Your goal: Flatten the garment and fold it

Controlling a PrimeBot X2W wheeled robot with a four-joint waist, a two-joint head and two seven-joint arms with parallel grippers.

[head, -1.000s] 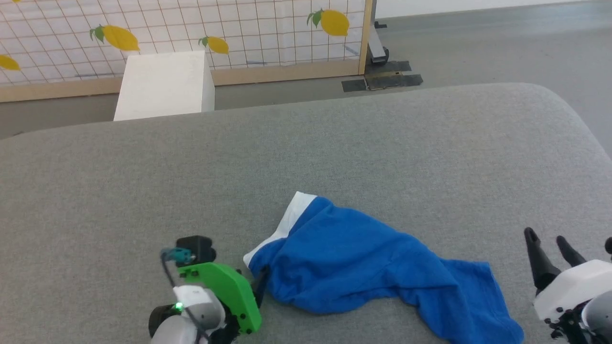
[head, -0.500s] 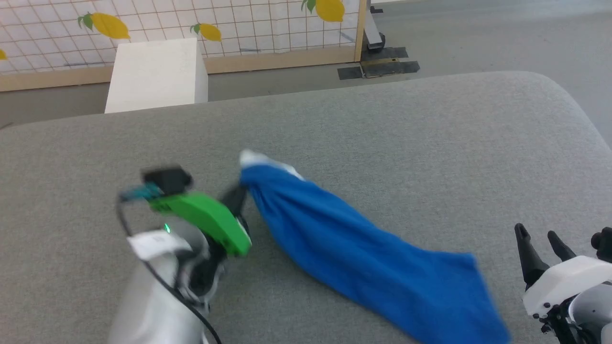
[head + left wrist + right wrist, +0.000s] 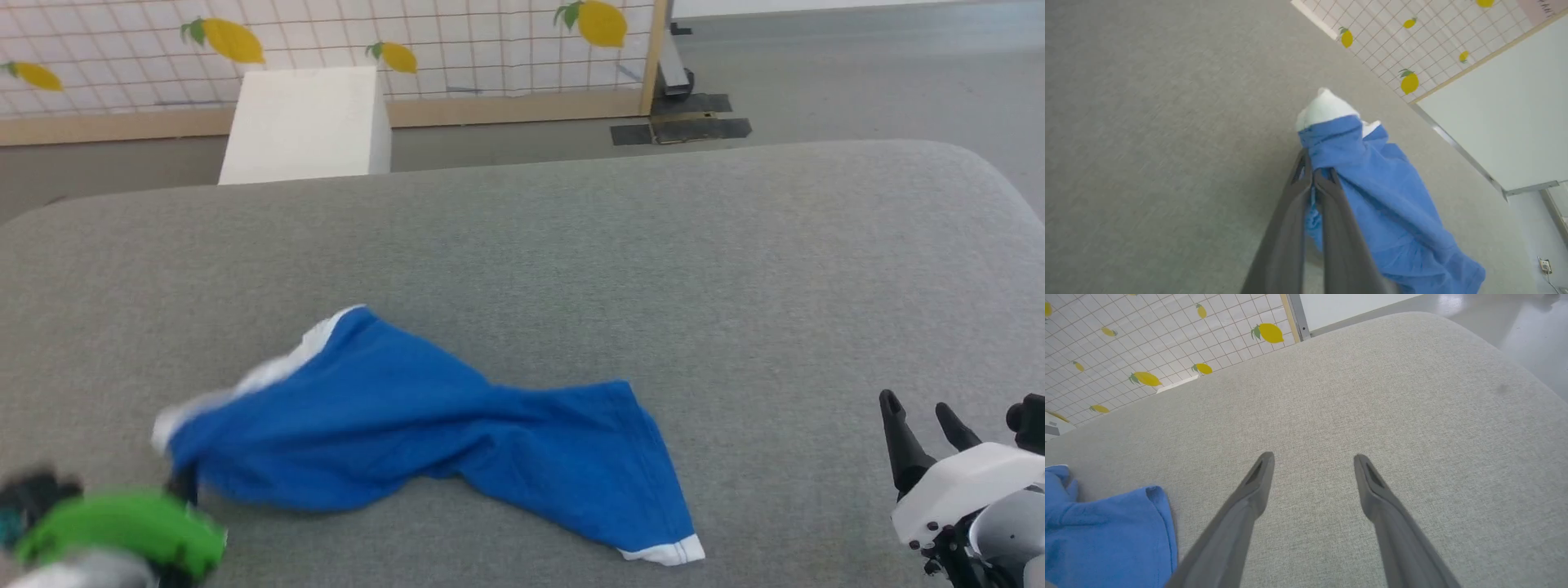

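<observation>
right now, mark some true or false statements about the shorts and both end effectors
1. The left end effector is shut on the garment. True.
2. The right end effector grips the garment's white hem. False: it is open over the bare grey padded surface, apart from the fabric.
3. The garment lies smoothed out flat. False: it is bunched and twisted, pulled towards the left end effector.
4. A white box stands beyond the far edge of the grey padded surface. True.
</observation>
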